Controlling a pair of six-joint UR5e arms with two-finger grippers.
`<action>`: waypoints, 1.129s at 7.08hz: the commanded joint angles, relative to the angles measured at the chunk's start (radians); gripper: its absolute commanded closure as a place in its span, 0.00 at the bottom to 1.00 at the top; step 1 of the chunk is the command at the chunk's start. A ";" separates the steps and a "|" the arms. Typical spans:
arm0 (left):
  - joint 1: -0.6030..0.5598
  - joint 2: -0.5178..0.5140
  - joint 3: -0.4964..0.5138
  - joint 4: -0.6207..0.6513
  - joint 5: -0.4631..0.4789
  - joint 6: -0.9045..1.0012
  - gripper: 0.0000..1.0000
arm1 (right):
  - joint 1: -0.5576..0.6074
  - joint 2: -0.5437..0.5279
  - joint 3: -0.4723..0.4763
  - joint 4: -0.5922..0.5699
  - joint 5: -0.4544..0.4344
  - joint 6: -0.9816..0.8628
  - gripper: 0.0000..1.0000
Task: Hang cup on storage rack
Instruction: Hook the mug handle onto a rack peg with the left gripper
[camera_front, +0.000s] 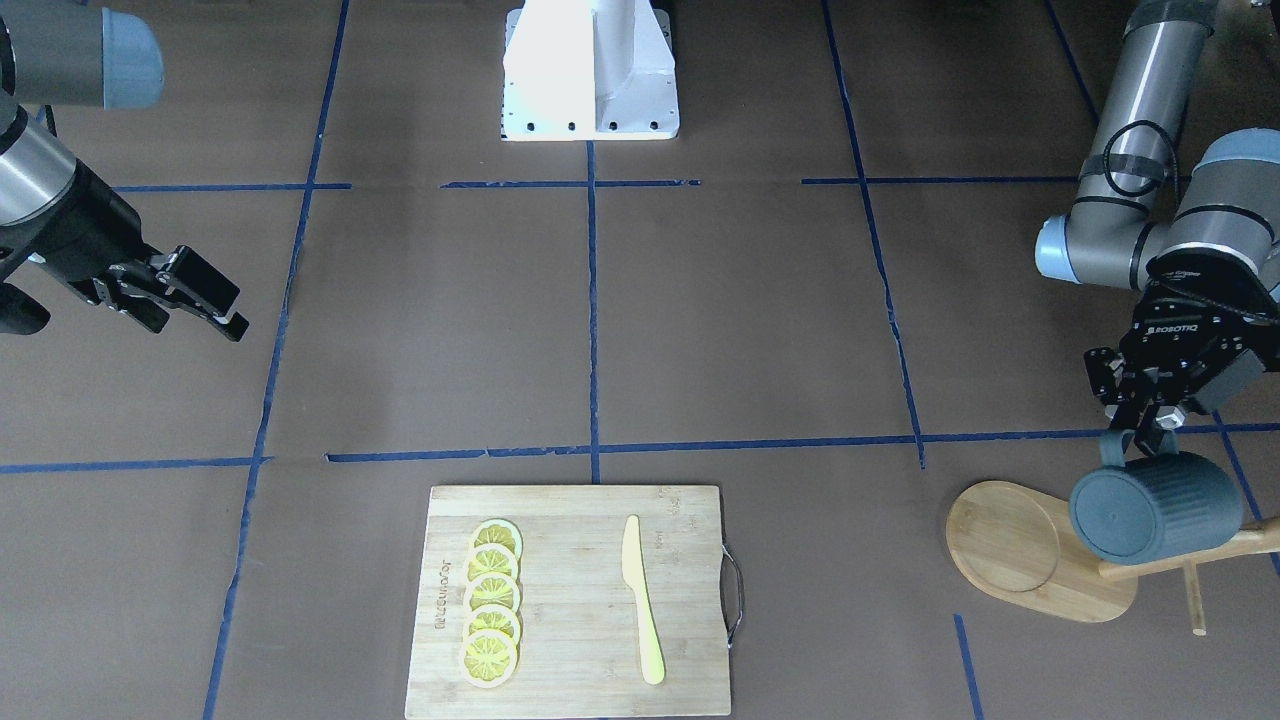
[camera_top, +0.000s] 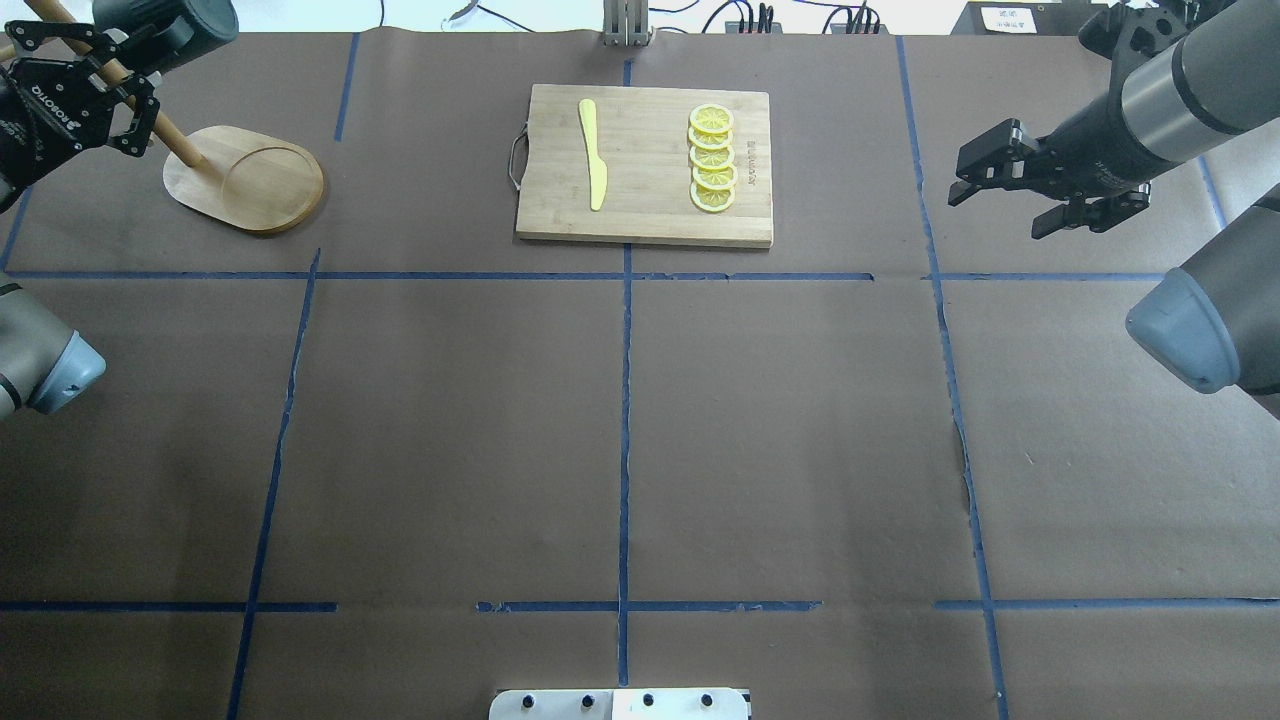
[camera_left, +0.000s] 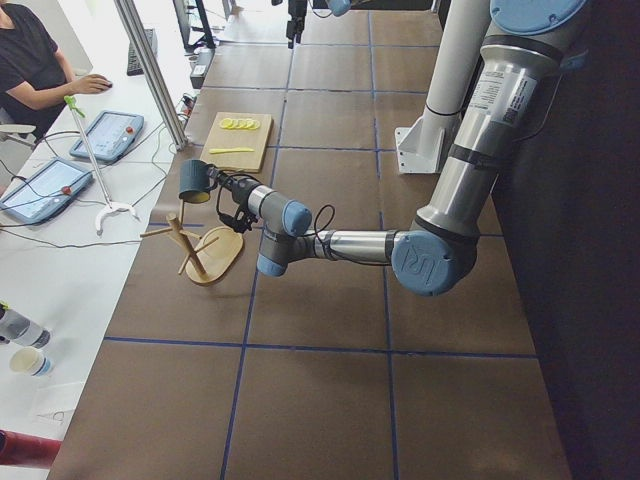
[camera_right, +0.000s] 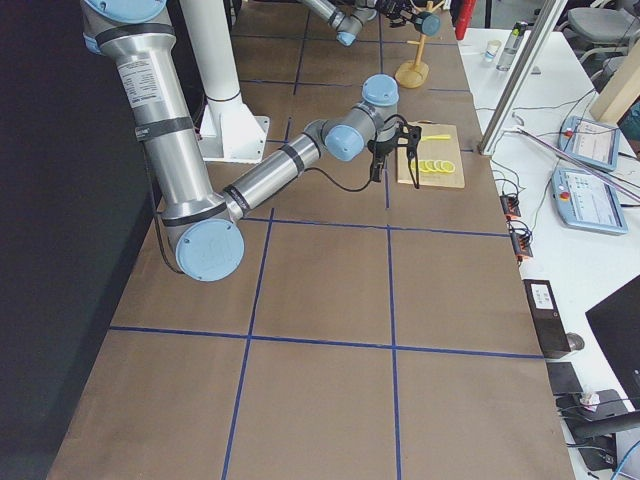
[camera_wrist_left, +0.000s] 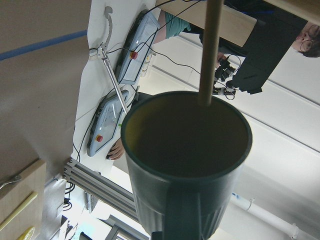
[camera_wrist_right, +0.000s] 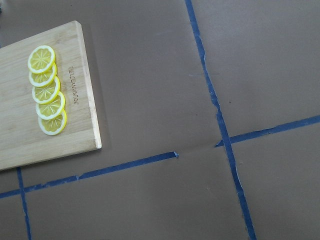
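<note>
My left gripper (camera_front: 1150, 438) is shut on the handle of the dark teal ribbed cup (camera_front: 1155, 505) and holds it in the air, on its side, over the storage rack. The rack's oval bamboo base (camera_front: 1005, 545) lies below, and its pole (camera_front: 1190, 560) passes just under the cup. In the left wrist view the cup's open mouth (camera_wrist_left: 187, 150) faces the camera and a thin wooden stick (camera_wrist_left: 210, 50) of the rack reaches its far rim. In the overhead view the cup (camera_top: 170, 25) is at the top left, by the left gripper (camera_top: 75, 90). My right gripper (camera_front: 200, 320) is open and empty, far off.
A rectangular bamboo cutting board (camera_front: 570, 650) lies at the table's far middle, with several lemon slices (camera_front: 490, 600) and a yellow knife (camera_front: 640, 600) on it. The board's corner also shows in the right wrist view (camera_wrist_right: 75, 130). Blue tape lines cross the brown table. Operators' desks stand beyond the far edge.
</note>
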 joint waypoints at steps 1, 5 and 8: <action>-0.004 0.004 0.025 -0.008 0.026 -0.034 0.89 | -0.001 -0.006 0.014 -0.002 0.000 0.001 0.00; -0.006 0.014 0.103 -0.069 0.025 -0.036 0.80 | -0.001 -0.008 0.017 -0.002 -0.003 0.001 0.00; -0.006 0.015 0.118 -0.077 0.022 -0.025 0.36 | -0.002 -0.006 0.015 -0.002 -0.003 0.001 0.00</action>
